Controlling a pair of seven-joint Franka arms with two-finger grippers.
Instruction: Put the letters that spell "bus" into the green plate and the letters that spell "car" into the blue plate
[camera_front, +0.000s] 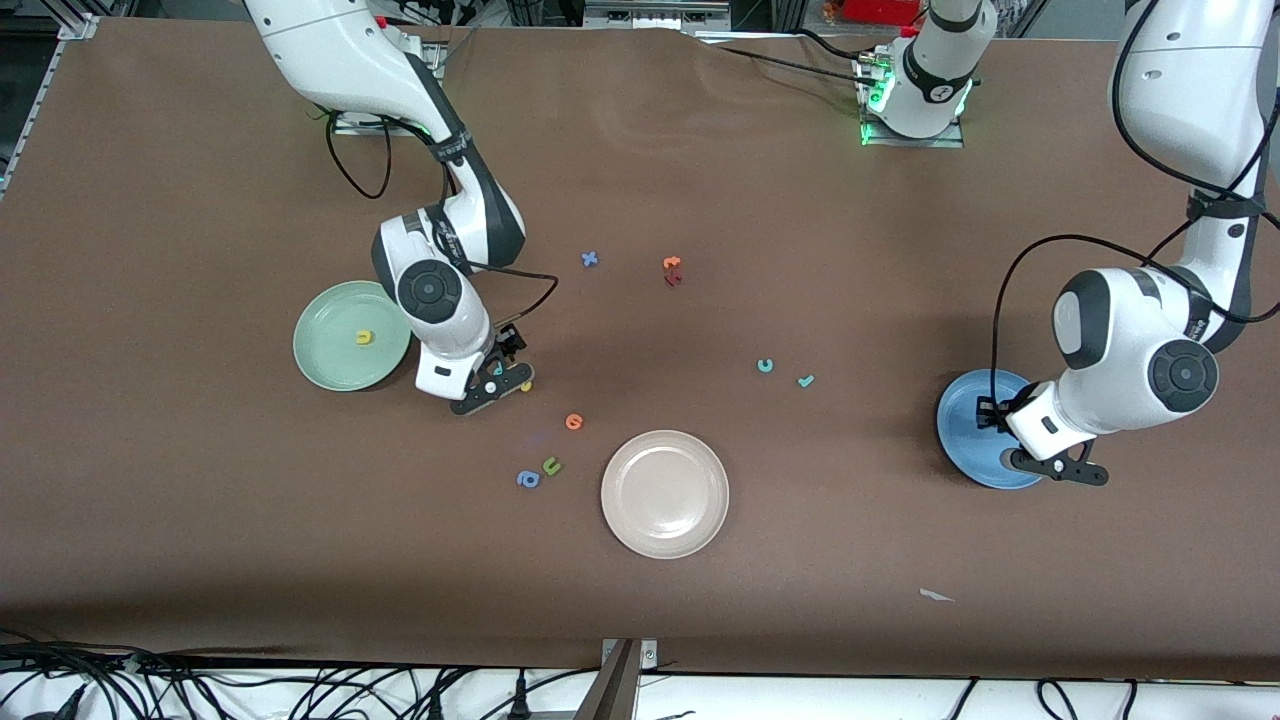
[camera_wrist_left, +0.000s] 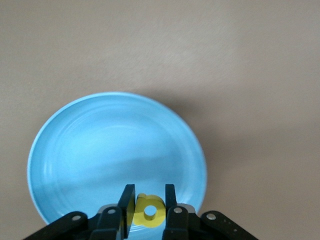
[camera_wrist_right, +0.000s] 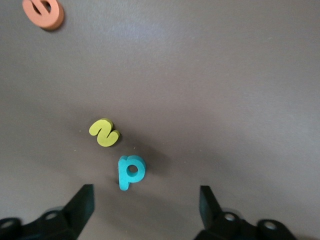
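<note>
The green plate lies toward the right arm's end with a yellow "u" in it. Beside it, my right gripper is low over the table and open, fingers wide on either side of the teal "b". The yellow "s" lies just past the "b". In the front view that gripper covers most of the "b". My left gripper hangs over the blue plate, shut on the yellow "a". The teal "c" and teal "r" lie on the table between the plates.
A beige plate sits nearer the front camera, mid-table. Loose letters: an orange one, a darker blue "a", a green "u", a blue "x", and an orange and a red one.
</note>
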